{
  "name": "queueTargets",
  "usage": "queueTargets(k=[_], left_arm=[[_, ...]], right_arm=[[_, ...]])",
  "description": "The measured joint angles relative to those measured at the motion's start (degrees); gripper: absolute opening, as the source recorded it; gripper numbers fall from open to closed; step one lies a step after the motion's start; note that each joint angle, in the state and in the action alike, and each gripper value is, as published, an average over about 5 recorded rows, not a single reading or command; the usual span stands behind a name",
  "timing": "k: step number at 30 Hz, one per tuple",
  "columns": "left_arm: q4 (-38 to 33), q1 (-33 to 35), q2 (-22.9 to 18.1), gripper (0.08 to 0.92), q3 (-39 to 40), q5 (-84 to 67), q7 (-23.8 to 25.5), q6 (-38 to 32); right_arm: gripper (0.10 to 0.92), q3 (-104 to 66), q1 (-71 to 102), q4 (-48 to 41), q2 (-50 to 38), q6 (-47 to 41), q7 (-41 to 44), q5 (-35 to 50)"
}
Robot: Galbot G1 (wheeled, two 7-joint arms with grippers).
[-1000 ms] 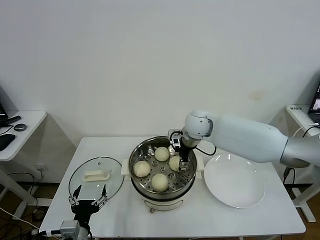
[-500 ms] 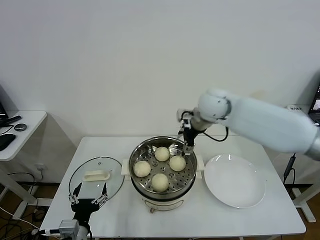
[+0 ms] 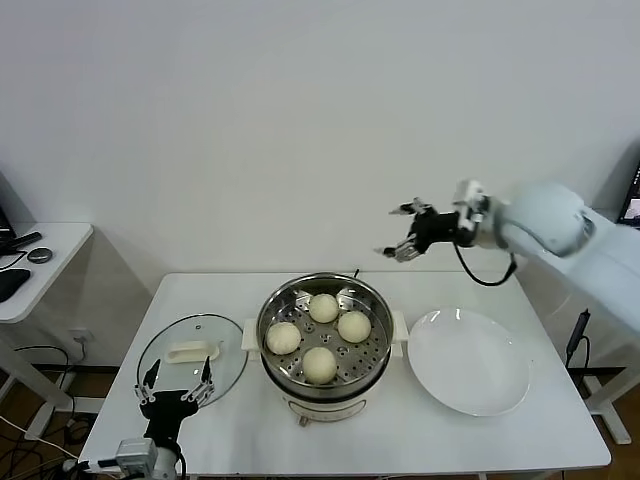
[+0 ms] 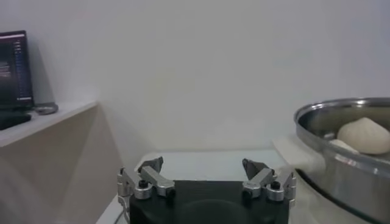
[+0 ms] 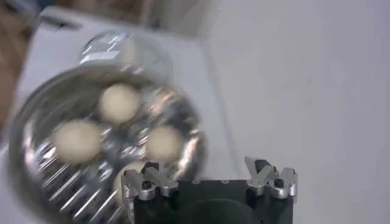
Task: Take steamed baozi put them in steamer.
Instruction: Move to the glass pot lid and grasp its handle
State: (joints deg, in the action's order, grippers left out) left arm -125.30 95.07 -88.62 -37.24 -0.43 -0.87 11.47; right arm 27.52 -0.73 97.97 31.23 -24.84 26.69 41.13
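- The table (image 3: 520, 430) is seen under everything, with the steamer (image 3: 325, 375) standing at its middle.
- The steamer is used here as the landmark; its steel rim and white side handles are seen, and its perforated tray is exposed, with no lid on it.
- The plate (image 3: 470, 362) is laid flat just to the right of the steamer, close to its handle, with nothing on it.
- The lid (image 3: 192, 352) is laid flat on the table to the left of the steamer, its white handle facing up.
- The right gripper (image 3: 405, 232) is held in the air above and to the right of the steamer, well apart from it; its fingers are spread and nothing is held between them.
- The left gripper (image 3: 176, 388) is kept low at the near left of the steamer, over the near edge of the lid; its fingers are spread and nothing is gripped.
- Four baozi (image 3: 319, 364) are seated inside the steamer on the tray, apparently apart from one another, though the right wrist view is too blurred to confirm this.
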Motion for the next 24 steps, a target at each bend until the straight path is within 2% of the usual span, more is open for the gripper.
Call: queueTargets(k=[5,12,24], left_arm=[[0.3,0.0,0.2,0.823,-0.1,0.1,-0.4,-2.2],[0.8,0.2,0.3,0.823,-0.3,0.9,-0.9,-4.8],[4.0,-1.3,1.7,0.823,-1.0,6.4,-2.5,-8.8]], right_arm=[[0.823,-18.8,19.0,1.2,1.3,4.9,-9.3,0.2],[0.823,-40.6,41.7,2.0,10.6,11.6,-20.0,-2.9],[0.823,-60.5,65.1,2.9,31.9,19.0,-27.3,-10.6]])
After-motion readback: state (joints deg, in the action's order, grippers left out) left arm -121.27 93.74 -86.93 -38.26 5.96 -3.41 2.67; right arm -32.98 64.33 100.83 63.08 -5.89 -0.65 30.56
